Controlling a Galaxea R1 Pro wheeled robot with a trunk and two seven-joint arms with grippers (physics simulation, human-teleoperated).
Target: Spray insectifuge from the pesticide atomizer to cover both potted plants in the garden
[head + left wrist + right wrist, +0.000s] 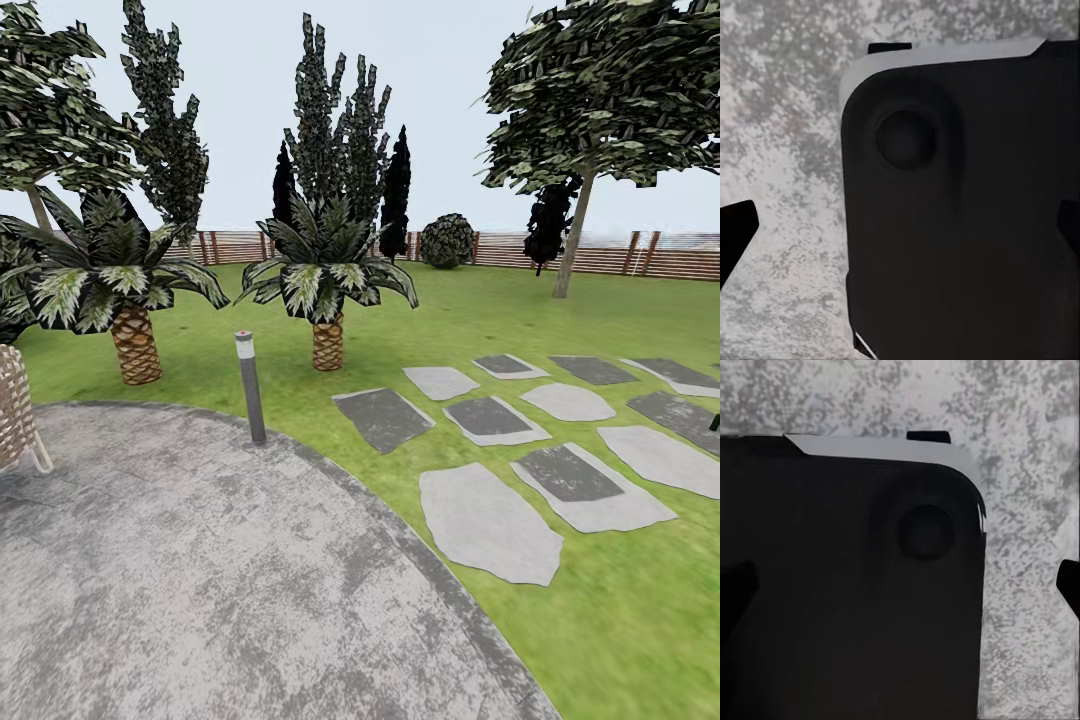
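I am looking over the garden: a green lawn (500,320), a round grey paved patio (200,560), grey stepping stones (490,520) and a brown slatted fence (600,255). The pesticide atomizer and both potted plants are out of view. In the left wrist view my left gripper (902,232) hangs open over the patio, its dark fingertips (735,240) far apart, with my own black base between them. My right gripper (904,585) is open in the same way above the speckled paving, one fingertip (1069,585) at the frame edge.
A grey bollard lamp (250,385) stands at the patio's rim. Two scaly-trunked palms (325,290) (120,290) grow behind it. A wicker chair (15,410) sits at the left edge. A tree (575,230) and a round bush (447,240) stand near the fence.
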